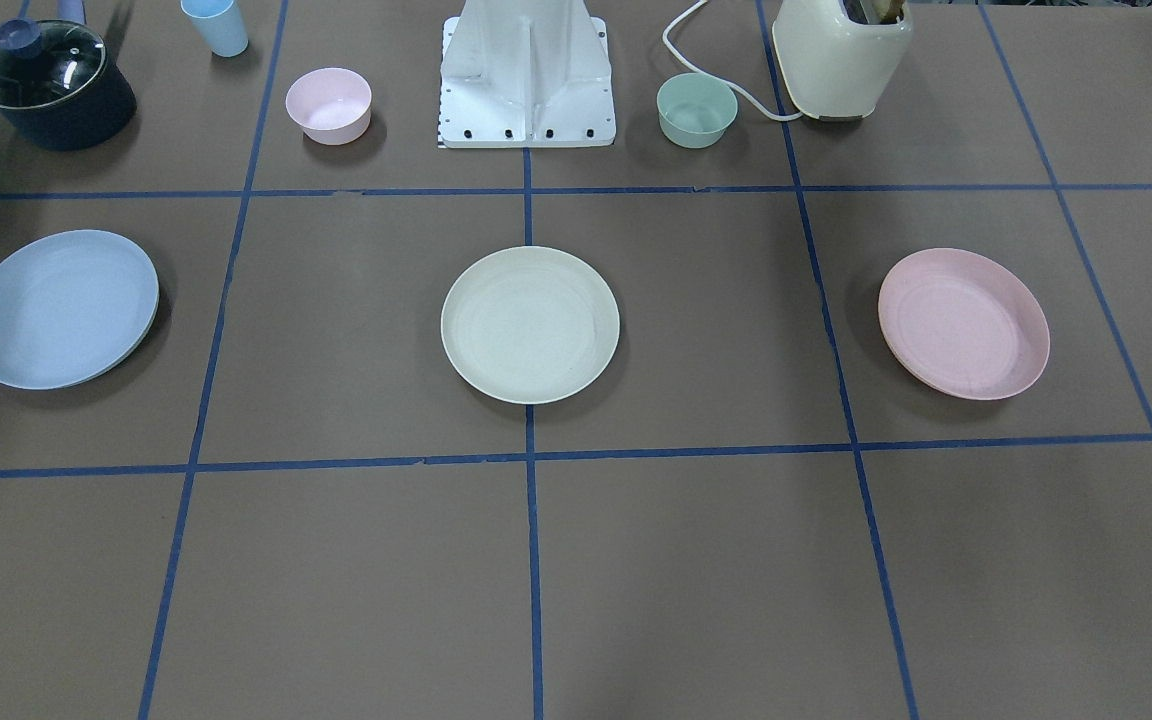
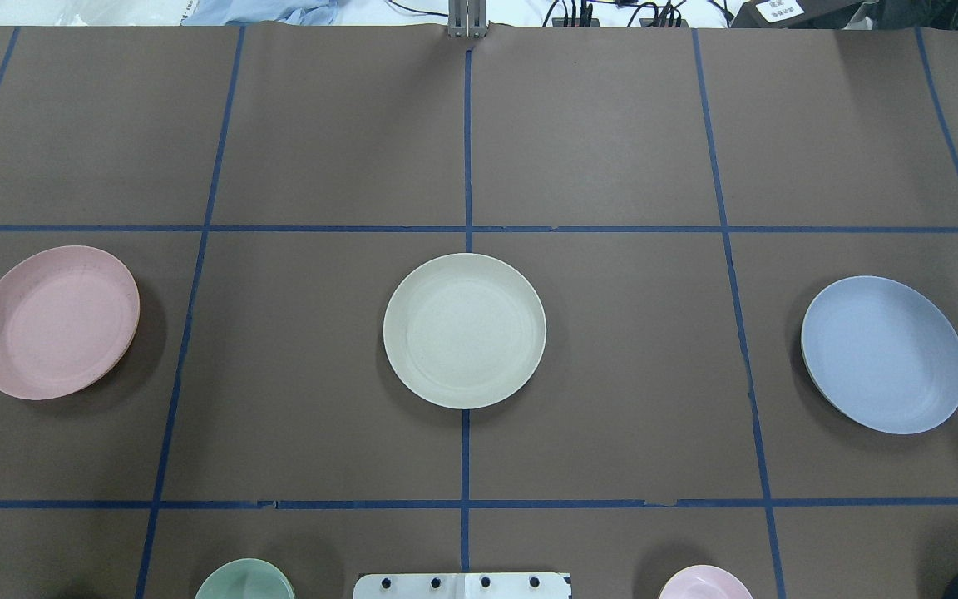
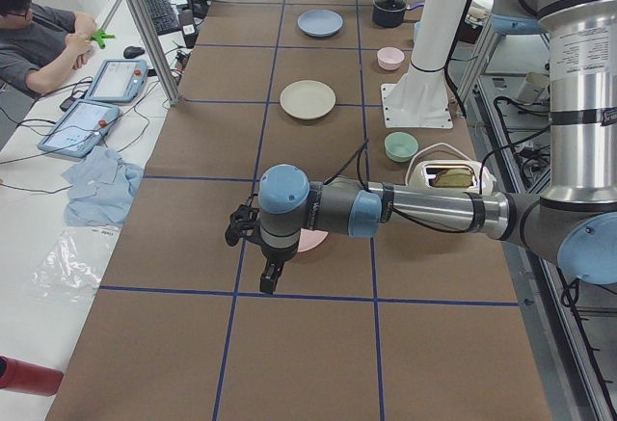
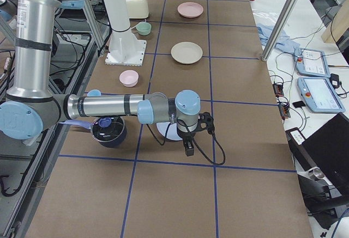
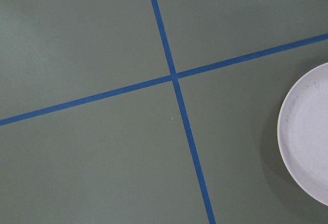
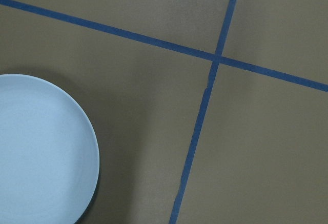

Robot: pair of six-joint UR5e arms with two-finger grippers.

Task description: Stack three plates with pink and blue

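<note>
Three plates lie apart in a row on the brown table. The pale pink plate (image 1: 963, 323) (image 2: 56, 322) is on my left side, the cream-white plate (image 1: 530, 324) (image 2: 464, 330) in the middle, and the light blue plate (image 1: 61, 308) (image 2: 884, 353) on my right side. My left gripper (image 3: 272, 273) hangs above the table beside the pink plate (image 3: 313, 242), whose edge shows in the left wrist view (image 5: 307, 137). My right gripper (image 4: 188, 147) hangs beside the blue plate (image 4: 170, 134), which also shows in the right wrist view (image 6: 41, 152). I cannot tell whether either gripper is open or shut.
Near the robot base (image 1: 527, 80) stand a small pink bowl (image 1: 328, 104), a green bowl (image 1: 697, 109), a cream toaster (image 1: 841, 55), a blue cup (image 1: 216, 25) and a dark pot with a glass lid (image 1: 51, 85). An operator (image 3: 39, 36) sits across the table.
</note>
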